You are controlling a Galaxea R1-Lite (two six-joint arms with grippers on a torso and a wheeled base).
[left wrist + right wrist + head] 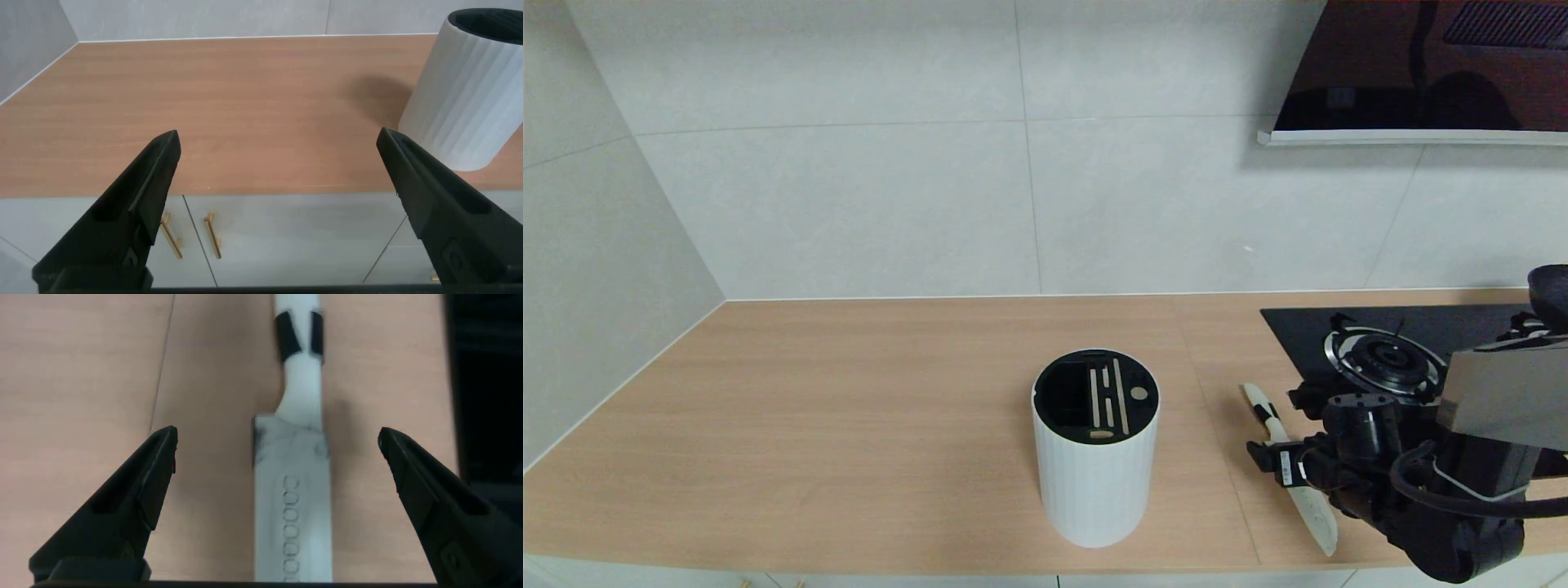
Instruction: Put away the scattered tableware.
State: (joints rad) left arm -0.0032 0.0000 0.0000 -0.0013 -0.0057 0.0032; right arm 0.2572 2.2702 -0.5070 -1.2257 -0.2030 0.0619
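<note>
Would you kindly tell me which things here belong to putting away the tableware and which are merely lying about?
For the job: white knife, lying on the counter; white slotted holder; right tool, open above the knife.
Just there: gas hob; range hood; cabinet handles; left tool, open, by the counter's front edge.

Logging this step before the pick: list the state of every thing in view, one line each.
Holder: upright on counter, slots empty.
Knife: lying flat on counter, not gripped.
Right claw: open, knife between its fingers.
Left claw: open, holding nothing.
Burner: no flame.
</note>
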